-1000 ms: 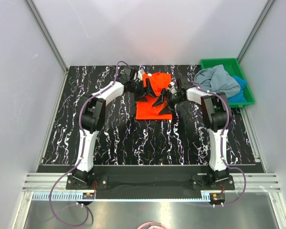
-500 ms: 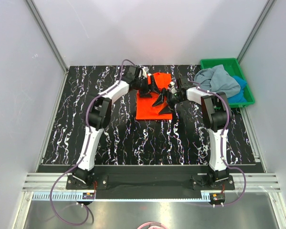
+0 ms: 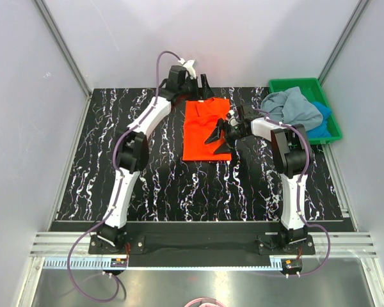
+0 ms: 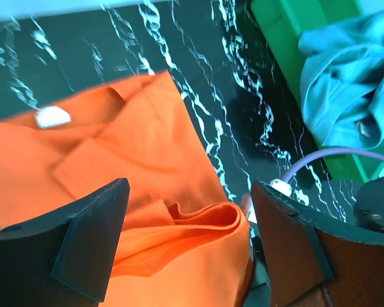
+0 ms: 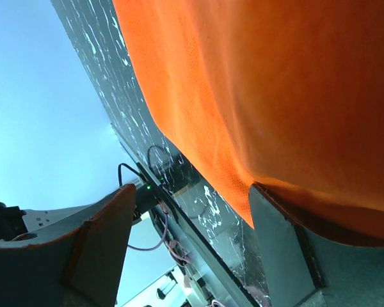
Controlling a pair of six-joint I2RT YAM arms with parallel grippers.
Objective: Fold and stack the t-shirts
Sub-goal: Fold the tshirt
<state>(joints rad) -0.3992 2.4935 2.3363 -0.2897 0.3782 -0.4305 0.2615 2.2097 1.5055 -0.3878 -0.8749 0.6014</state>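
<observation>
Orange, soft and finely woven, the folded shirt (image 3: 206, 131) is laid as a tall rectangle on the black marbled table (image 3: 147, 173). At its right edge the right gripper (image 5: 192, 188) is spread wide, cloth touching one finger, nothing pinched. The left gripper (image 4: 190, 185) has been lifted back to the far edge, wide and empty, so the fold is judged released. Beyond, the grey-blue shirt (image 3: 294, 105) is heaped unfolded in the green tray (image 3: 288, 84).

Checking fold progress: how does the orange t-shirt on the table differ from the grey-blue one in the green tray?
The orange t-shirt lies flat, folded into a long rectangle; the grey-blue t-shirt is a crumpled heap. The orange one is on the table; the grey-blue one sits in the green tray. Both are soft cloth.
</observation>
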